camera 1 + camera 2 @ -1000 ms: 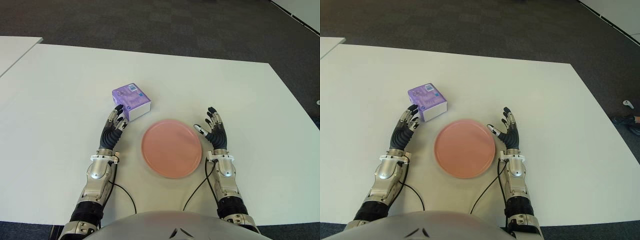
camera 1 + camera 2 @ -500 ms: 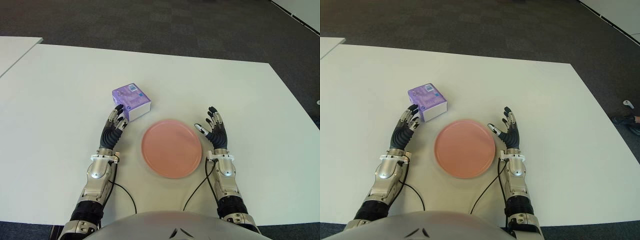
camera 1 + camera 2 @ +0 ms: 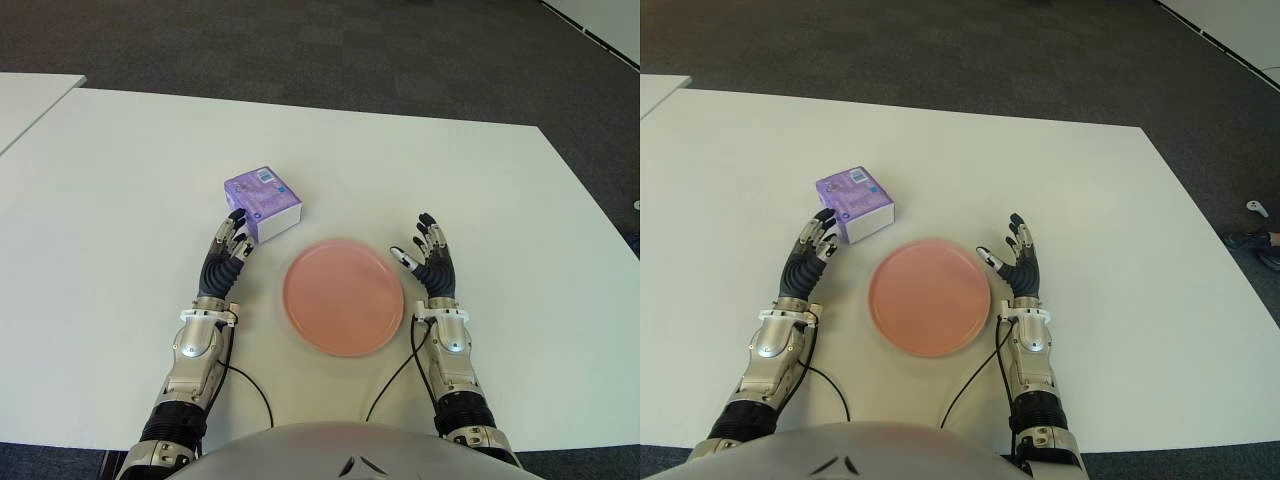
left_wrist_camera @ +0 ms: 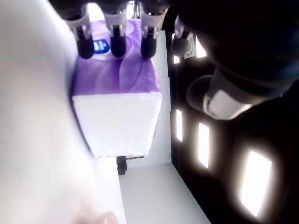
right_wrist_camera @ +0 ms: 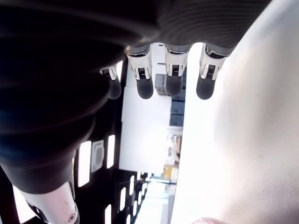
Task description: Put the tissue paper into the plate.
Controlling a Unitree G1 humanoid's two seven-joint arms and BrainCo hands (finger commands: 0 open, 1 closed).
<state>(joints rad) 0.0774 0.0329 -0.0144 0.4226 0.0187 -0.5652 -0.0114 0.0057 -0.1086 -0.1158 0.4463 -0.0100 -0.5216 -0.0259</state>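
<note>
A purple and white pack of tissue paper (image 3: 264, 203) lies on the white table (image 3: 120, 180), up and left of a round pink plate (image 3: 343, 297). My left hand (image 3: 226, 254) is open just below the pack, its fingertips (image 4: 111, 44) right at the pack's near edge (image 4: 117, 116); nothing is held. To the right of the plate my right hand (image 3: 430, 260) is open with spread fingers (image 5: 145, 86) and holds nothing. Nothing lies in the plate.
A second white table's corner (image 3: 30, 95) shows at the far left. Dark carpet (image 3: 330, 50) lies beyond the table's far edge. Black cables (image 3: 245, 385) run from both wrists back toward my body.
</note>
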